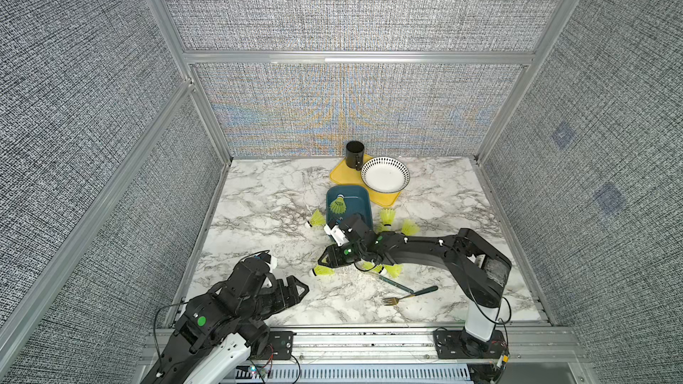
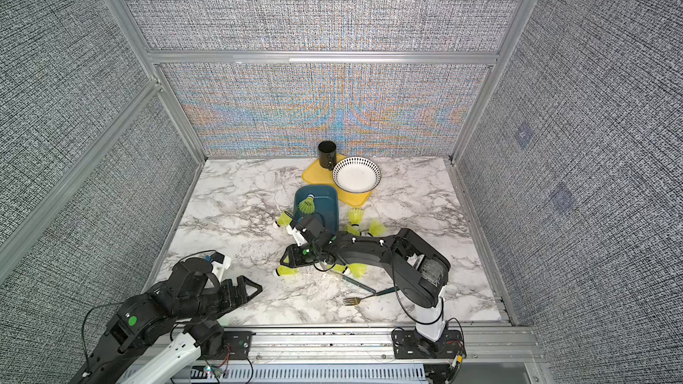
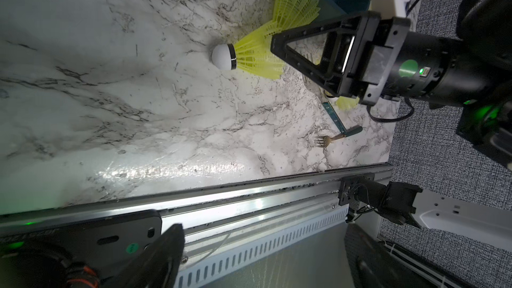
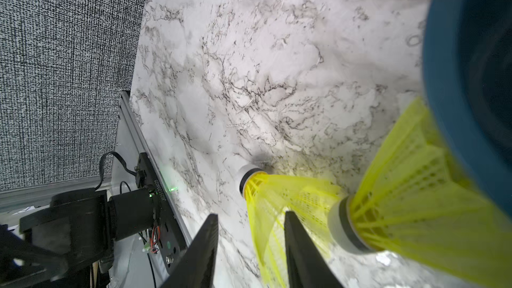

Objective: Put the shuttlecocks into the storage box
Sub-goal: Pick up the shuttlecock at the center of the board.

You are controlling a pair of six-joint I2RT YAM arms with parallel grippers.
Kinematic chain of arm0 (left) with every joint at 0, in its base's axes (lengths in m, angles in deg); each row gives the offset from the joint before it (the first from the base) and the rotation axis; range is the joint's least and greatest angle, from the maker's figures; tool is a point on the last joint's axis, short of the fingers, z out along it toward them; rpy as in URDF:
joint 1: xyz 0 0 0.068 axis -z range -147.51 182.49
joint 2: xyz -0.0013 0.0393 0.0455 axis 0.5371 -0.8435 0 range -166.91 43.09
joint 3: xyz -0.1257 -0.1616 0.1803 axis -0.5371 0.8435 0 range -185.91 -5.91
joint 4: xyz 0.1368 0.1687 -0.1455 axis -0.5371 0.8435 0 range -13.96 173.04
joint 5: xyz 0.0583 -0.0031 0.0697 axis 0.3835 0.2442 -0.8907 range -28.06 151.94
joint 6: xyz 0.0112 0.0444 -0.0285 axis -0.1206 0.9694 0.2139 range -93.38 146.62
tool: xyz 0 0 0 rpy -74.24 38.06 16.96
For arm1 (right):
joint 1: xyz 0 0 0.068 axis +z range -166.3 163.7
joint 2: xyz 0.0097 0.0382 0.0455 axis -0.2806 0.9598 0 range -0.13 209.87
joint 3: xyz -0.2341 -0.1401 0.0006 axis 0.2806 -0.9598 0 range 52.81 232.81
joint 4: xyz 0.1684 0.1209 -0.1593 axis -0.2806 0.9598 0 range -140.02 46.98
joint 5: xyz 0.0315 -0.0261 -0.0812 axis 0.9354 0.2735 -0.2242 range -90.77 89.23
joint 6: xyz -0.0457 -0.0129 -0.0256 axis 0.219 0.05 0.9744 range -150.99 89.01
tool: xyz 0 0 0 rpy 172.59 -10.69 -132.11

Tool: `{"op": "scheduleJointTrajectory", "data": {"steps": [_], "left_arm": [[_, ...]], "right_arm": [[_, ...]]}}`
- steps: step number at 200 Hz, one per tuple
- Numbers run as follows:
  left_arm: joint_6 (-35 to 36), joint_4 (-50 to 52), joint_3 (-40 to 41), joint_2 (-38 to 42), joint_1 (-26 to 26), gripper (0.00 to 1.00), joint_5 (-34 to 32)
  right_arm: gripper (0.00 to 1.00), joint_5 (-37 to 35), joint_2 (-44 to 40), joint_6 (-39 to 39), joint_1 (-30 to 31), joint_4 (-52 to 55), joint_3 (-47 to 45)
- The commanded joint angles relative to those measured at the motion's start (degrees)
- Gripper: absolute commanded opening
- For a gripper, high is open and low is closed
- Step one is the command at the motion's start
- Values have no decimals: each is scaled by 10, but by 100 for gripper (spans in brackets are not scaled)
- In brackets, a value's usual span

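Writing: a white serial string on the left arm's black base plate, too small to read with certainty. Right gripper: fingers apart, not clamped. Of the shuttlecocks, the near shuttlecock lies on its side at the fingertips, white tip pointing away from them. 1 finger crosses in front of its skirt; the other has bare marble between it and the mesh. A 2nd shuttlecock lies just beside the crossing finger, its skirt up by the storage box rim; contact cannot be told. In both top views 1 boxed shuttlecock rests inside the box, beyond the right fingers. Left gripper: fingers wide apart, holding nothing, well apart from every shuttlecock. Skirts: neon yellow-green plastic lattice cones, black band, rounded white tip. Box: smooth dark teal, rounded corners. Tabletop: glossy marble pattern.
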Motion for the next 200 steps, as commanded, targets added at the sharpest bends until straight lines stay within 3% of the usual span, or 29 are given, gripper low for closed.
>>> {"op": "scheduleJointTrajectory", "data": {"steps": [1,102,159,200], "left_arm": [[3,0,5,6,0,93,5],[4,-9,4,-3,0,93,-5],[3,-18,3,-10,0,93,-10],[-3,-32,3,-6,0,93,-17]], "right_arm": [[40,-6,-1,7,0,7,3],[25,15,5,16,0,30,9],[0,30,-7,30,5,38,12],[0,-8,-36,73,26,90,49]]}}
